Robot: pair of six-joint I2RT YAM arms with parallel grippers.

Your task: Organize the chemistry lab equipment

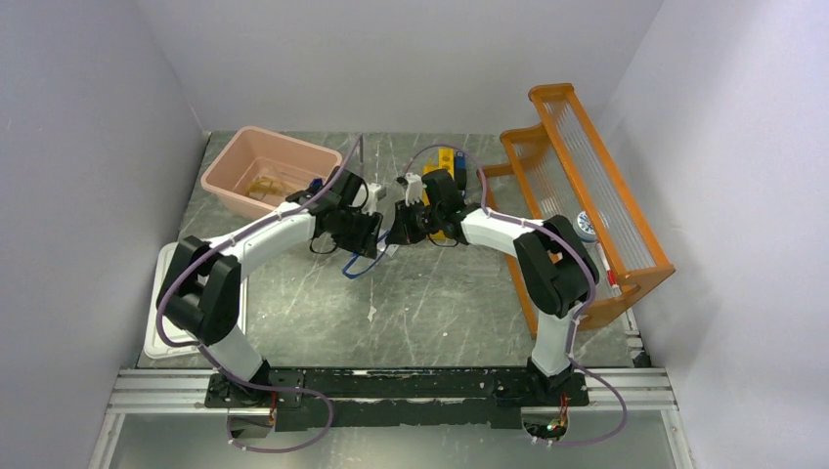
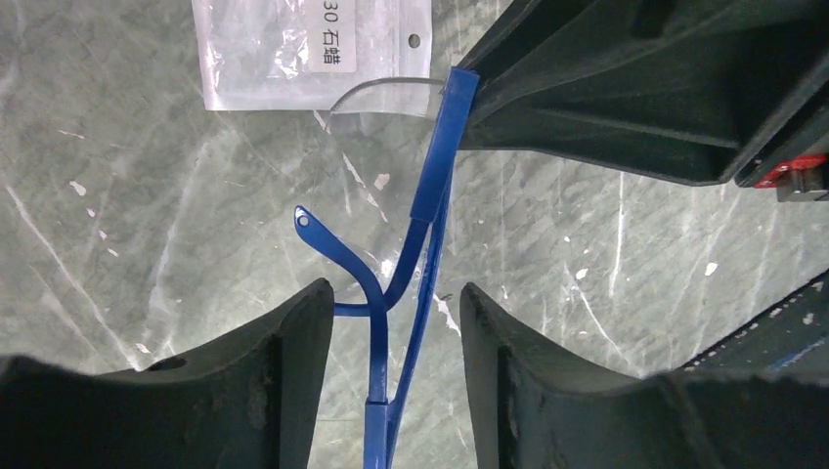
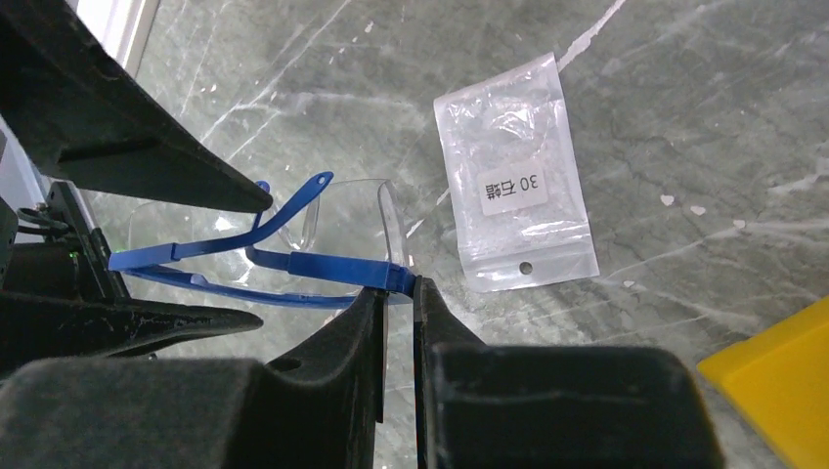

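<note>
Desk [image 1: 440,313] centre: blue-framed goggles [image 3: 332,266] btwn both arms. Right gripper [image 3: 399,293] jaws clamped on frame corner; left gripper [image 2: 394,293] jaws apart round the temples. White packet [image 2: 293,49] at 12 o'clock, left wrist view. Goggles prob light n springy, scratchable lens, so grab frame.

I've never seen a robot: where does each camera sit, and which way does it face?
Top external: above, behind the arms, looking down on the table; both arms show.
Left wrist: on the left arm, facing down at blue-framed goggles and white packet; open left gripper shows.
Right wrist: on the right arm, facing down; right gripper pinches the goggles.
Wrist views share goggles, packet.
</note>
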